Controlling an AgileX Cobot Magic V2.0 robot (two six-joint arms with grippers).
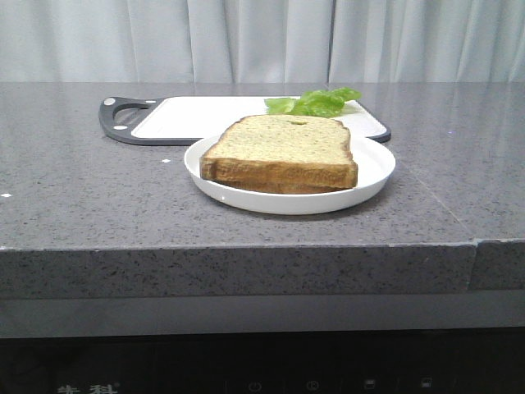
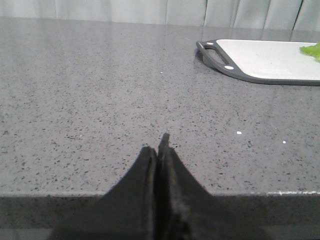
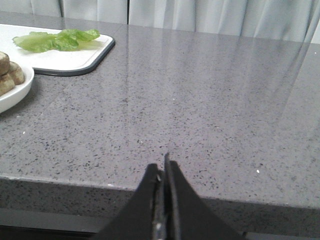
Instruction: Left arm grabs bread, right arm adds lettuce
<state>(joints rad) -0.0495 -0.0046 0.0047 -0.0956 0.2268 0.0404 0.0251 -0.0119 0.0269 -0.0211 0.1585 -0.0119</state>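
Bread (image 1: pixel 283 150): two stacked tan speckled slices are seen lying flat on the plate, edges nearly aligned; only a sliver of the lower slice is shown under the top one. In the right wrist view just a crust corner is caught at the frame edge.
Plate (image 1: pixel 373 164): white, round, shallow; set on the countertop, just in front of the cutting board. Bare rim is left around the bread.
Lettuce (image 1: pixel 316 102): green ruffled leaf, laid on the far right part of the cutting board, behind the bread. Whether it is one leaf or two overlapping cannot be told from the front view.
Cutting board (image 1: pixel 193 117): white with dark grey rim and a handle at its left end; flat on the countertop.
Countertop (image 1: pixel 74 189): grey speckled stone, pale curtain behind it.
Left gripper (image 2: pixel 161 145): fingers pressed together, nothing between them; held over the near counter edge, well apart from the board and plate.
Right gripper (image 3: pixel 164 167): fingers closed tip to tip, nothing held; positioned at the near counter edge, well apart from the lettuce.
Arms in front view: neither is seen.
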